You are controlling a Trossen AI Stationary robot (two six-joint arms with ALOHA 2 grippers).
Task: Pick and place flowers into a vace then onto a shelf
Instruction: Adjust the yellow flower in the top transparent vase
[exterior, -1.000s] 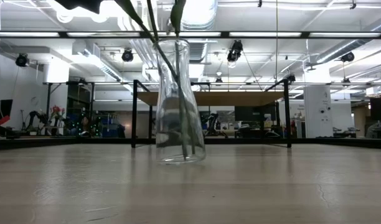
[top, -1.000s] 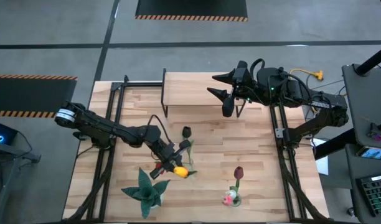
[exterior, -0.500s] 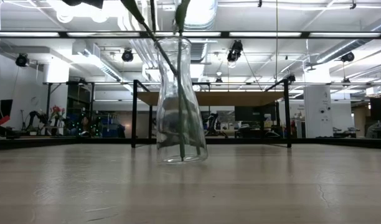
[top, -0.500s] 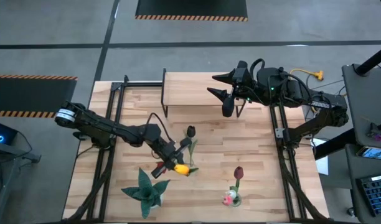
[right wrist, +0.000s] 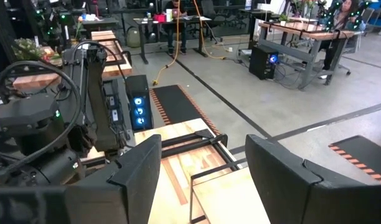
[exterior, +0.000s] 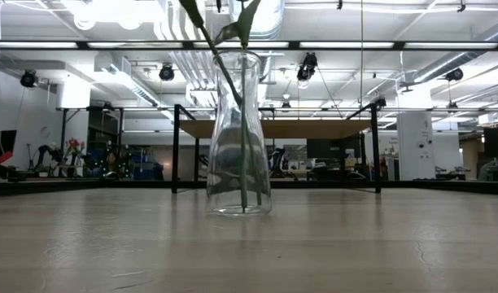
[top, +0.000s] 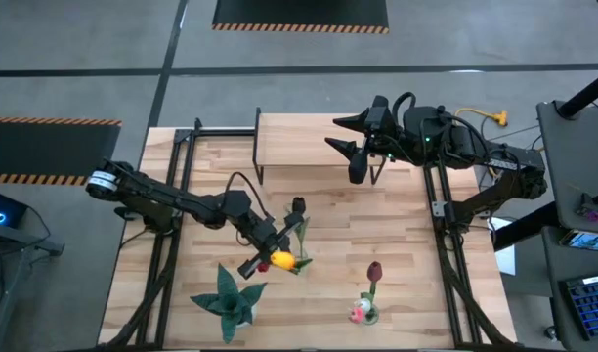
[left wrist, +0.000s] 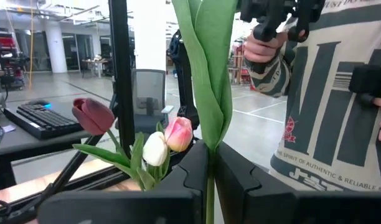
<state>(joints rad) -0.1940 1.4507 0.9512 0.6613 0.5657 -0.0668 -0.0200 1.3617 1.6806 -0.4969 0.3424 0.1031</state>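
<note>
- Here, on the plank table (top: 406,254), the left gripper (top: 263,247) reaches toward the middle, its fingers clamped on the green stem of a tulip.
- From the left wrist view, the stem (left wrist: 209,180) runs straight up between the two dark fingers (left wrist: 189,167), pressed on both sides, with broad green leaves (left wrist: 206,68) rising just past the fingertips.
- The yellow-orange head (top: 282,260) of the held tulip shows right beside the gripper on its near-right side, touching or nearly touching the fingers from above.
- A dark-headed tulip (top: 298,206) stands just to the far right of the gripper, its stem leaning into the same cluster of greenery.
- In the low view, a clear glass vase (exterior: 239,138) stands upright on the table, with green stems (exterior: 242,163) inside it and leaves spilling out over its mouth.
- Further right and nearer the table's front edge, a maroon tulip (top: 374,271) and a white-pink bloom (top: 361,312) sit together, well apart from the left gripper.
- A spiky teal-green plant (top: 228,298) rests near the front edge, to the near left of the gripper.
- The shelf (top: 297,140), a small light-wood board on black legs, stands at the far side of the table.
- The right gripper (top: 356,147) hangs over the shelf's right end, fingers spread wide and holding nothing.
- A person in a printed shirt (left wrist: 330,93) stands beyond the table in the left wrist view.
</note>
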